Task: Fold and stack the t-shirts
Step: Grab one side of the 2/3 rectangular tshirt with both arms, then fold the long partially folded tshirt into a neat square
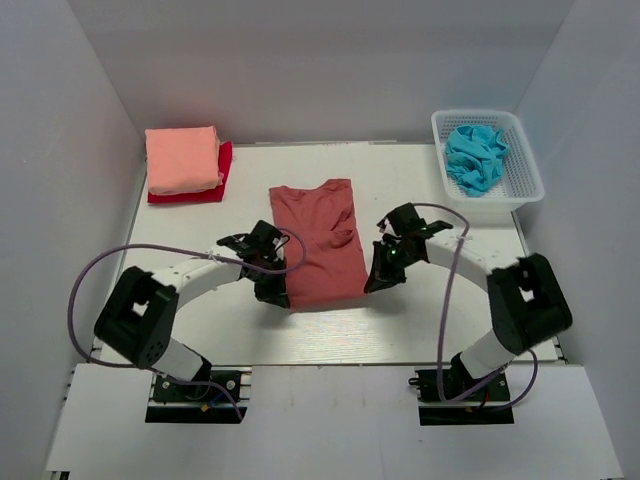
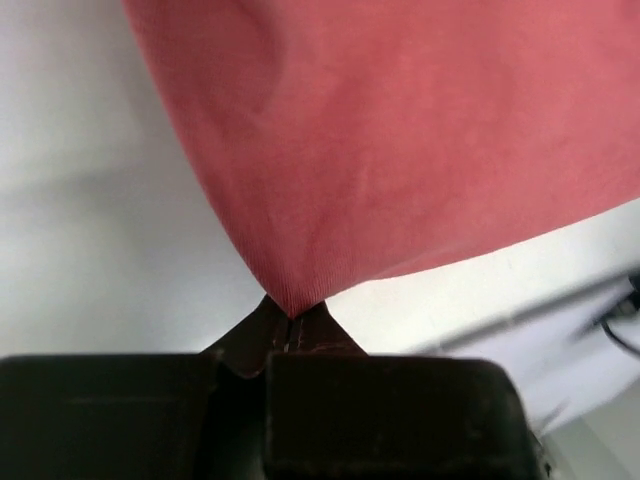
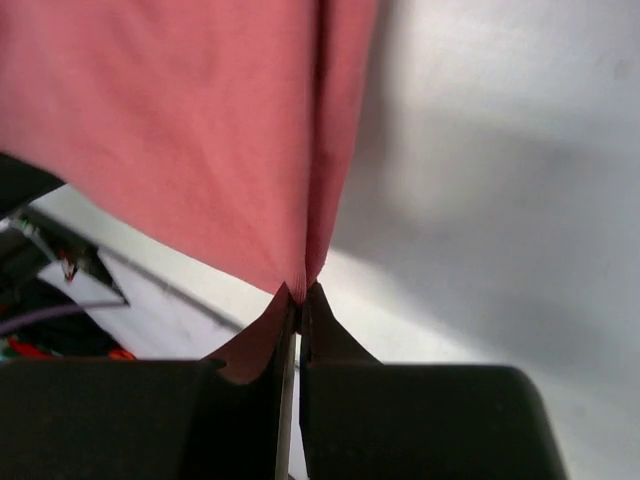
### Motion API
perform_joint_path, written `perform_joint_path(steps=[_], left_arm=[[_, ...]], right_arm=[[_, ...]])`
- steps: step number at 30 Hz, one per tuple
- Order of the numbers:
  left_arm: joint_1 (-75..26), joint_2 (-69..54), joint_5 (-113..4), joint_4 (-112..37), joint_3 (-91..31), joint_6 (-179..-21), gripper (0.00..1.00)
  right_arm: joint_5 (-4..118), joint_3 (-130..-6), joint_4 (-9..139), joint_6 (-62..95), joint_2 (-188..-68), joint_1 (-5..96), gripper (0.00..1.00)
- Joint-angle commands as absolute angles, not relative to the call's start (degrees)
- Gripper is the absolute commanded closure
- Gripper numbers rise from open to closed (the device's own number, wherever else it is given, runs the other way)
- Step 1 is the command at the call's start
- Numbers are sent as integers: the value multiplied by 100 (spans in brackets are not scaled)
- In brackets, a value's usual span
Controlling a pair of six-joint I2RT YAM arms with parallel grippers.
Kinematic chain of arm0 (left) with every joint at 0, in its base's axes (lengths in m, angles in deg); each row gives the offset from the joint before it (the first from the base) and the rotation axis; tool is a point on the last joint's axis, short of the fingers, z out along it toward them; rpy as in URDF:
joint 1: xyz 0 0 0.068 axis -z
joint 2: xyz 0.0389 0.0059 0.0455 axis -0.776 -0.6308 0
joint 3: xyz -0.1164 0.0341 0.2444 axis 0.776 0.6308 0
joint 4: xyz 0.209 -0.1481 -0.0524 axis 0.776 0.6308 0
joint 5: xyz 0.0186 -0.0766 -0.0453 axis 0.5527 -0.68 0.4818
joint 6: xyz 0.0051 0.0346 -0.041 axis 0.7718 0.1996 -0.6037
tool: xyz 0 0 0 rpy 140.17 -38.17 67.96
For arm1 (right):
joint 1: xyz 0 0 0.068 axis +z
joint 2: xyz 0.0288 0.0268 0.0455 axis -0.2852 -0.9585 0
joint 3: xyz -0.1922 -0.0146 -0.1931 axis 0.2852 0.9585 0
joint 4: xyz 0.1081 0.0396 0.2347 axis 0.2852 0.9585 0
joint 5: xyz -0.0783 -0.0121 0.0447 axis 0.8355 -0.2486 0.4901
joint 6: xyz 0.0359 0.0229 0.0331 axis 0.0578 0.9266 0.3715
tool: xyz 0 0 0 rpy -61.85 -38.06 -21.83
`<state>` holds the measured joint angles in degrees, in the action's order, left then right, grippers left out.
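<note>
2 corners of brick-red tee [image 1: 315, 245] clamped — left gripper [image 2: 290, 318], right gripper [image 3: 297, 295], cloth cropped close-up.

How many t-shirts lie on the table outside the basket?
3. The dusty brick-red tee lies at the centre; the folded salmon-pink tee sits on the folded bright red tee, far left. More may hide beneath them.
</note>
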<state>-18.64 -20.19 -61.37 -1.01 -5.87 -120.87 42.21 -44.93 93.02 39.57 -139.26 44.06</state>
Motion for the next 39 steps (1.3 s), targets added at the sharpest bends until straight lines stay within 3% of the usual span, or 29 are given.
perform_joint_path(steps=[1, 7, 11, 17, 26, 39], left_arm=[[-1715, -1204, -6517, 681, -709, -12080, 100], [-1662, -439, -6377, 2158, -1920, -12009, 100], [-1802, -753, -6272, 2449, -2686, -12009, 100], [-1855, -1325, -5640, 2520, -3811, -11956, 100], [-2179, -2116, -4804, 2502, -4366, -11956, 100], [-2743, -3223, -4935, 1869, -5016, -12027, 100]], right_arm=[[4070, -4462, 10294, 3437, -13044, 4469, 100], [3998, -5311, 11211, 3444, -12067, 4531, 100], [4201, -6175, 11389, 3610, -12075, 4487, 100], [4456, -7333, 11538, 3558, -12593, 4365, 100], [4710, -8399, 11248, 3936, -13595, 4092, 100], [4790, -9252, 10615, 4051, -15044, 3828, 100]])
